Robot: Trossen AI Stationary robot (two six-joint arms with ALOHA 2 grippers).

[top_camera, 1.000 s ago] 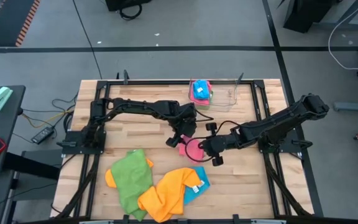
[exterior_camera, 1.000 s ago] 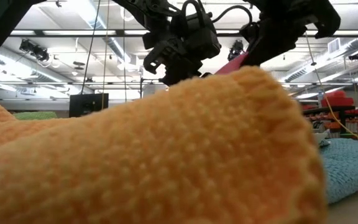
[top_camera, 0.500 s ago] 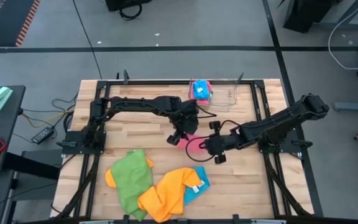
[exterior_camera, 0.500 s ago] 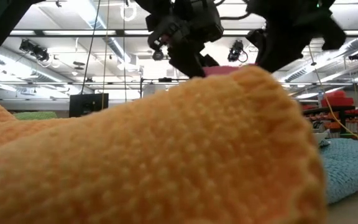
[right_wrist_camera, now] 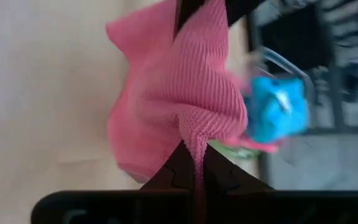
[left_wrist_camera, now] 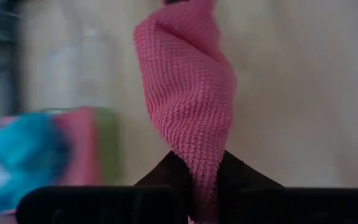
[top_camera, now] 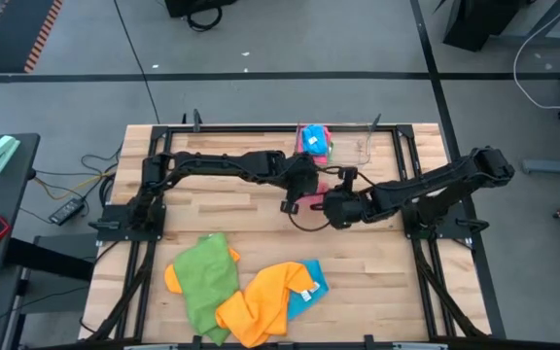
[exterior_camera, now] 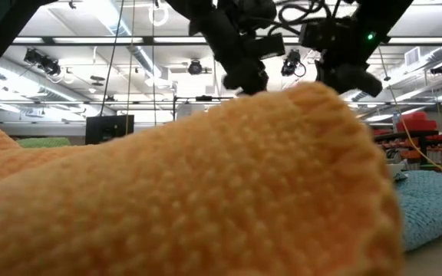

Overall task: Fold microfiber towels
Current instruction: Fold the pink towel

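Note:
A pink towel (top_camera: pixel 314 200) hangs bunched between my two grippers over the table's middle, toward the far side. My left gripper (top_camera: pixel 297 198) is shut on one end of it and my right gripper (top_camera: pixel 331 206) on the other. The towel stretches away from the fingers in the left wrist view (left_wrist_camera: pixel 188 93) and the right wrist view (right_wrist_camera: pixel 173 93). A green towel (top_camera: pixel 202 282), an orange towel (top_camera: pixel 265 303) and a blue towel (top_camera: pixel 311 284) lie crumpled in a heap near the front edge. In the low view the orange towel (exterior_camera: pixel 206 192) hides the pink one. My left gripper pinches a bunched end of the pink towel (left_wrist_camera: pixel 202 177) between its two fingers, slanting down from the table's left. The cloth runs away from the fingers in a twisted roll of several layers. My right gripper pinches a gathered edge of the pink towel (right_wrist_camera: pixel 194 155) between its two fingers, slanting down from the table's right. The cloth bulges slack beyond the fingers; whether its lowest part touches the table I cannot tell.
A stack of folded towels (top_camera: pixel 313 142), blue on top, sits at the far edge, beside a clear plastic tray (top_camera: pixel 358 148). Bare wood (top_camera: pixel 212 209) lies left of the grippers. The blue towel (exterior_camera: pixel 428 207) shows at the right of the low view.
My left gripper has shut on the pink towel and risen a little. My right gripper has carried its end toward the far edge. The towel, which hung from my right gripper a second ago, is now gathered up between both grippers, closer to the folded stack.

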